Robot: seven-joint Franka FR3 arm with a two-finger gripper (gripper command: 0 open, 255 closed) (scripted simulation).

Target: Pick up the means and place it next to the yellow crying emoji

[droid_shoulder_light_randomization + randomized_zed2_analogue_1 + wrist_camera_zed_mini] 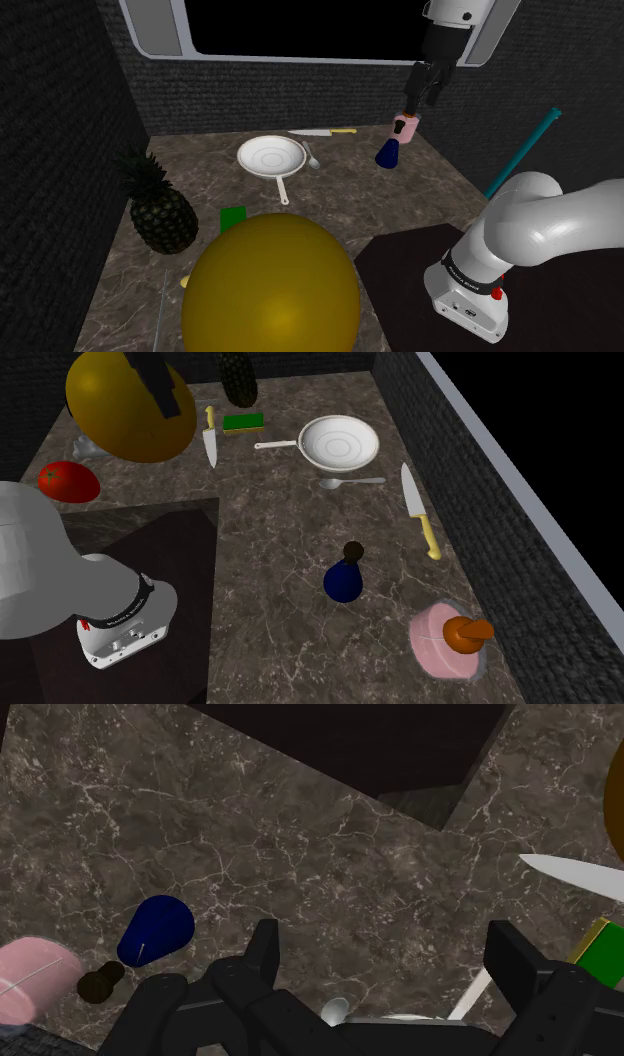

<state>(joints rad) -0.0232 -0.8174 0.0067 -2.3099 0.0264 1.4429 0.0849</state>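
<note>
Jaws spread wide and gripping nothing, I am hanging my gripper (385,969) high over the marbled counter (270,632), with bare stone showing between my fingers (262,952). Nothing here is plainly answering to the task's word, so I am judging the target to be the blue flask (342,580) with the dark stopper (352,550). It is standing, seemingly upright, on the counter off to one side of my fingers, apart from the spoon (350,482) and from a pink thing with an orange top (445,640). I am taking the goal to be the big yellow ball (270,285) beside the pineapple (158,205), though no face is showing on it.

Several things are threatening. If my reading is off, I am going for the wrong object outright. The flask is narrowing toward its neck, so jaws closing on the sloping body could be squeezing it out or tipping it. Coming down off-line, I could be knocking it toward the pink thing. The carry is running past the pan (342,444), the spoon and a yellow-handled knife (420,512), so a low path could be clipping them. Room by the ball is looking tight, with a green sponge (243,422) and a second knife (211,442) lying close, and a nudge could be rolling the ball away.
</note>
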